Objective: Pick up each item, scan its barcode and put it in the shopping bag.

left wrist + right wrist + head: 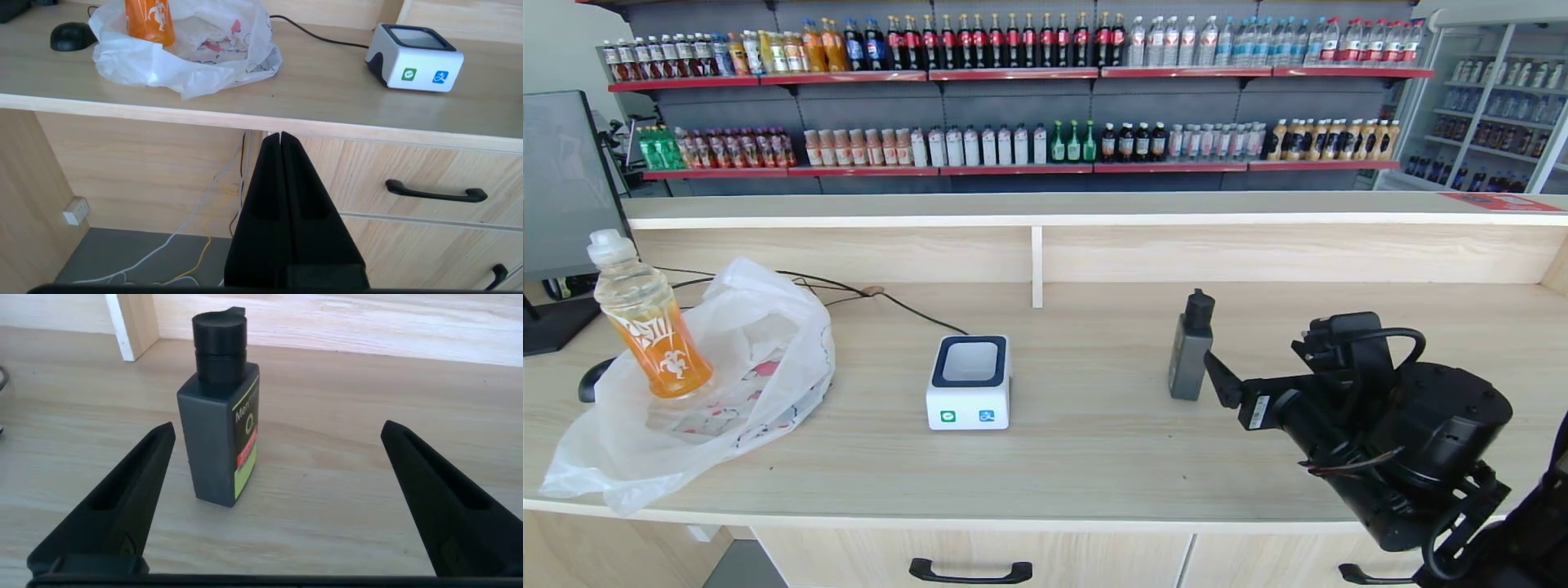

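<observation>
A dark grey bottle with a black flip cap stands upright on the wooden counter, right of the scanner. My right gripper is open just short of it, low over the counter, with the bottle ahead of the gap and nearer one finger. An orange drink bottle stands upright among the folds of the white plastic shopping bag at the left. My left gripper is shut on nothing, below the counter's front edge.
A black mouse and a monitor sit left of the bag, and a cable runs to the scanner. A raised ledge backs the counter. Drawers with black handles face my left gripper.
</observation>
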You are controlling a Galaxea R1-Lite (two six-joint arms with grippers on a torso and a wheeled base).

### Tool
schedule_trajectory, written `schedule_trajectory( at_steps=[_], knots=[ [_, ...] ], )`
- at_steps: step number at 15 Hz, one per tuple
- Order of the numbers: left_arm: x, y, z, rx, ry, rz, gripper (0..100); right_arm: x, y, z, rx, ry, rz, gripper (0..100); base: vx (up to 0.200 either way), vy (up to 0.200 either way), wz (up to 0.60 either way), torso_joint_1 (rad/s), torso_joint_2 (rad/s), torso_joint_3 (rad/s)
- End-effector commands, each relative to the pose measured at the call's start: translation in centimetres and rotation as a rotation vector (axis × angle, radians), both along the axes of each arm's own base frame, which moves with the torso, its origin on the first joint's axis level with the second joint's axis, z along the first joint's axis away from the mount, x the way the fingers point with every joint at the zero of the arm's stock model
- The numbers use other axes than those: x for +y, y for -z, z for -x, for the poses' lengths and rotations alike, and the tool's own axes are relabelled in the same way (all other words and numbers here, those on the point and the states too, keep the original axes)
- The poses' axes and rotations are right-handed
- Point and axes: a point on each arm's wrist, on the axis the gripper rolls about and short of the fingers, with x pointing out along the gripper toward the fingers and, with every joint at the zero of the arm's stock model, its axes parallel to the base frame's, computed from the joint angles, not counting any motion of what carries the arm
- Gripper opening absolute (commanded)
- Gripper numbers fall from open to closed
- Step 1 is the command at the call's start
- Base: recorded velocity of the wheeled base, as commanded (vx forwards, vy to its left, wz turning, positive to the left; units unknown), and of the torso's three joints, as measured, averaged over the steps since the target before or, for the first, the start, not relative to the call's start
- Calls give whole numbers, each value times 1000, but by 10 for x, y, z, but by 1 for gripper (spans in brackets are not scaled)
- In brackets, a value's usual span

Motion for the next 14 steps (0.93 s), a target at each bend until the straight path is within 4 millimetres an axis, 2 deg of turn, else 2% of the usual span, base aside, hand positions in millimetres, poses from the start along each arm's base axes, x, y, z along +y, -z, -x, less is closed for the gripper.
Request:
schedule_trajectory(
  at_steps=[1, 7, 14],
  knots=[
    [0, 0, 0, -2, 0, 0, 0, 11, -1, 2, -9, -36, -6, 100, 0, 0, 0, 0, 0, 0],
    [0, 0, 0, -2, 0, 0, 0, 24, 2, -14, -25, -52, -18, 100, 0, 0, 0, 0, 0, 0],
    [0, 0, 0, 0, 0, 0, 0, 35, 14, -30, -13, -53, -14, 100, 0, 0, 0, 0, 0, 0]
  ],
)
